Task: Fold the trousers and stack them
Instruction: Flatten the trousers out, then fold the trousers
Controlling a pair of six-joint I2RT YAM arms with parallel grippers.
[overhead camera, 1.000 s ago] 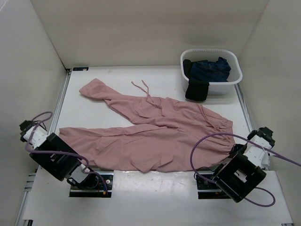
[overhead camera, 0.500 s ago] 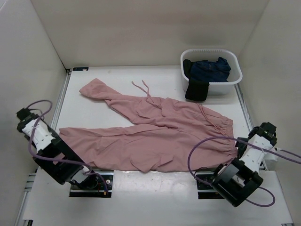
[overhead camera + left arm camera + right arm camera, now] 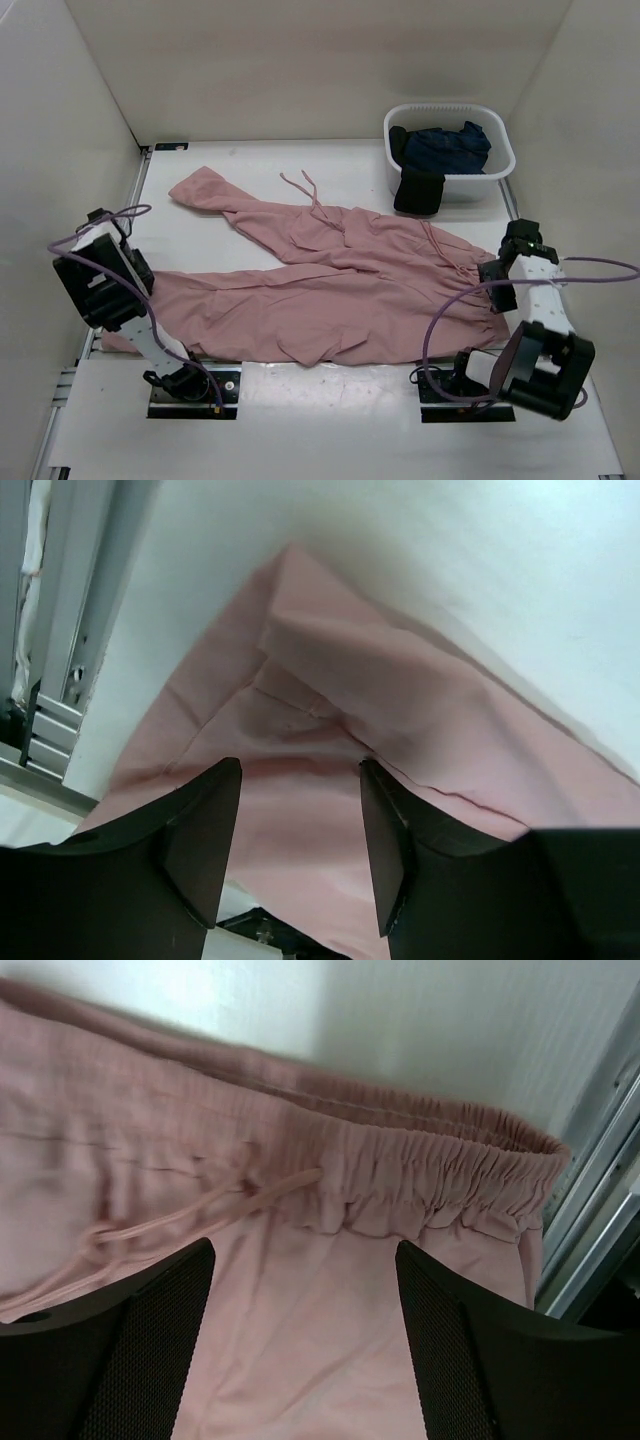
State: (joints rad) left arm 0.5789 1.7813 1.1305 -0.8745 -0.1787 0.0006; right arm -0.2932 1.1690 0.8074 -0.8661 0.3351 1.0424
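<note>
Trousers (image 3: pixel 330 280) lie flat; left gripper (image 3: pixel 300 780) tilts, jaws apart, over the hem (image 3: pixel 290 610) at nine o'clock; right gripper (image 3: pixel 302 1260), jaws spread, over the waistband (image 3: pixel 430 1155) at three o'clock.

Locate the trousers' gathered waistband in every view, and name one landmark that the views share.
Top external: the waistband lies at right-centre, the right end of the pink cloth.
Left wrist: not in it; only a leg end shows.
Right wrist: it runs from the upper middle to the right edge.
Shared landmark: the drawstring, seen in the top and right wrist views.
</note>
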